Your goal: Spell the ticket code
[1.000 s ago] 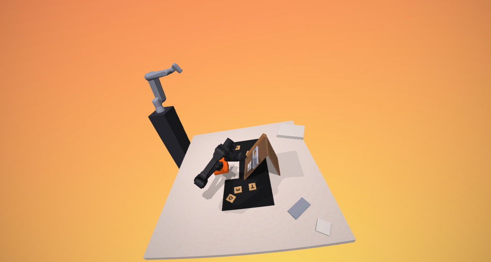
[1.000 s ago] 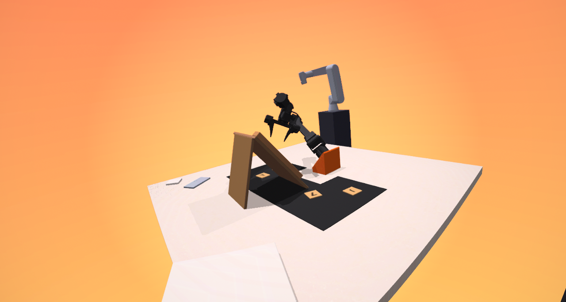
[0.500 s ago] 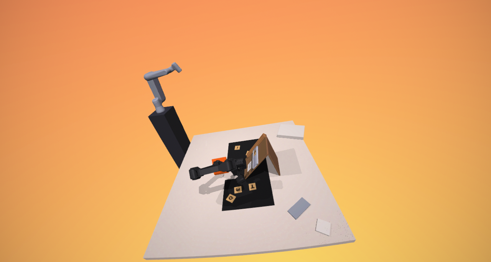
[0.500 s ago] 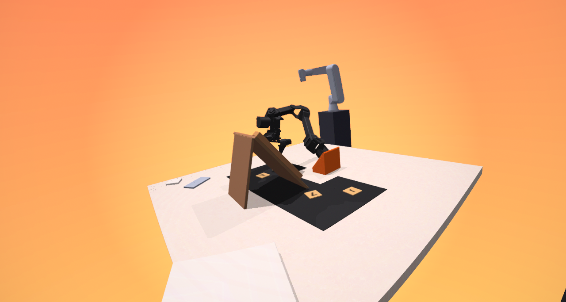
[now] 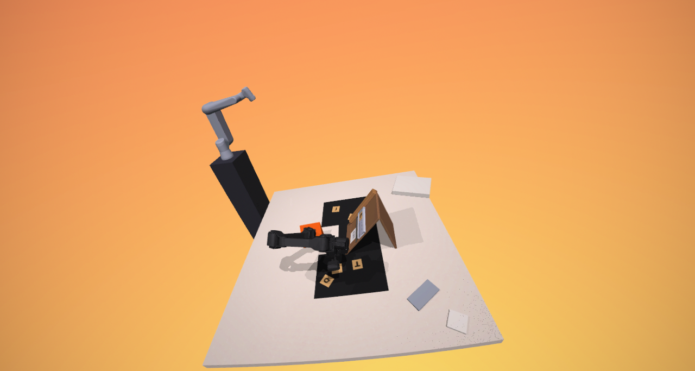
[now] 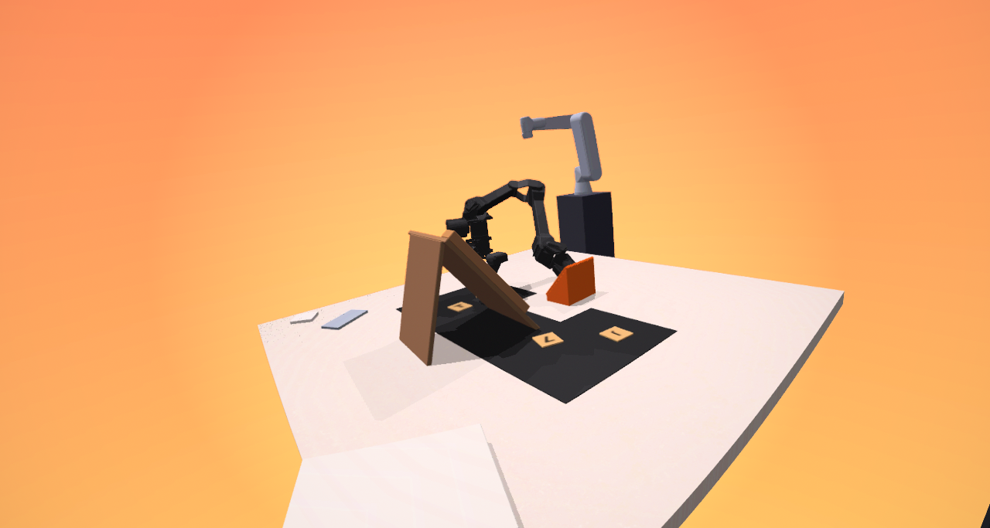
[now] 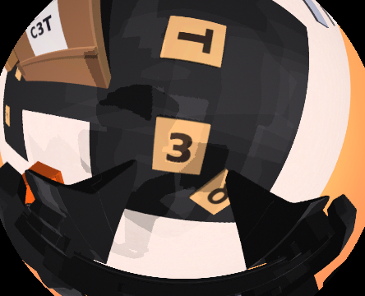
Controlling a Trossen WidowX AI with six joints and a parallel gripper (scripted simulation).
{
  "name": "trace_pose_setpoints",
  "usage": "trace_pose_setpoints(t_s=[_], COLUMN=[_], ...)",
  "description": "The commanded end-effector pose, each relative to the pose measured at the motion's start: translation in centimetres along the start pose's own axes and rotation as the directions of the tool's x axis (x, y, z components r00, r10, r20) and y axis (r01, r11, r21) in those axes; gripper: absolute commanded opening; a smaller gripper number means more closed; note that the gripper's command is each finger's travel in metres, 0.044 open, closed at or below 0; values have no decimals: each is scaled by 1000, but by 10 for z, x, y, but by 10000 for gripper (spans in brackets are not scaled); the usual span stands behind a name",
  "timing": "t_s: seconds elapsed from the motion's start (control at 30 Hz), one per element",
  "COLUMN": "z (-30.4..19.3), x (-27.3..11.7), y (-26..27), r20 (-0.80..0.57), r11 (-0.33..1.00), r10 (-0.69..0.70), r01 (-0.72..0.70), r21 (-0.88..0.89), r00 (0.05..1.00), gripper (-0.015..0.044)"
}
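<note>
Your pincer stands widely open, empty, above the 3 tile. From the wrist view, the round-lettered tile sits at its five o'clock; descend off-centre and you could shove it.

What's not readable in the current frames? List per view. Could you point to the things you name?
- Top: 3 tile point(image 5: 338, 270) point(image 7: 181, 145), mostly hidden by the tool point(image 5: 335, 263) point(image 7: 182, 171).
- Exterior: letter rail point(image 5: 361, 222), behind the board point(image 5: 369, 215) point(image 6: 420, 296) point(image 7: 63, 70).
- Wrist: 0-or-Q tile point(image 5: 326, 280) point(image 7: 211, 195), partly covered by a finger.
- Wrist: two far-left tiles point(image 7: 18, 74) point(image 7: 7, 115), characters too small.
</note>
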State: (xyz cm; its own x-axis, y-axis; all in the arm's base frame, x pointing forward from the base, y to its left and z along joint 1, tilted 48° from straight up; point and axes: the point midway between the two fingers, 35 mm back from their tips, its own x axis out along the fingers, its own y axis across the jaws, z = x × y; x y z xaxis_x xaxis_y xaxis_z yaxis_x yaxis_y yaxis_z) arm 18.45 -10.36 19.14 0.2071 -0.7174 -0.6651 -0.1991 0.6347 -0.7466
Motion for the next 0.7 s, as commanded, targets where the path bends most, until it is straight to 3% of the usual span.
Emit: trace_pose_setpoints(t_s=[0.0, 0.33, 0.67], z=[-1, -2, -3], x=[1, 33, 34], y=[1, 1, 1], r20=[-1, 0, 0], r11=[1000, 1000, 1000], r10=[5, 2, 2], r01=[-5, -2, -2], r21=[15, 15, 15], r00=[1000, 1000, 1000], gripper=[340, 340, 340])
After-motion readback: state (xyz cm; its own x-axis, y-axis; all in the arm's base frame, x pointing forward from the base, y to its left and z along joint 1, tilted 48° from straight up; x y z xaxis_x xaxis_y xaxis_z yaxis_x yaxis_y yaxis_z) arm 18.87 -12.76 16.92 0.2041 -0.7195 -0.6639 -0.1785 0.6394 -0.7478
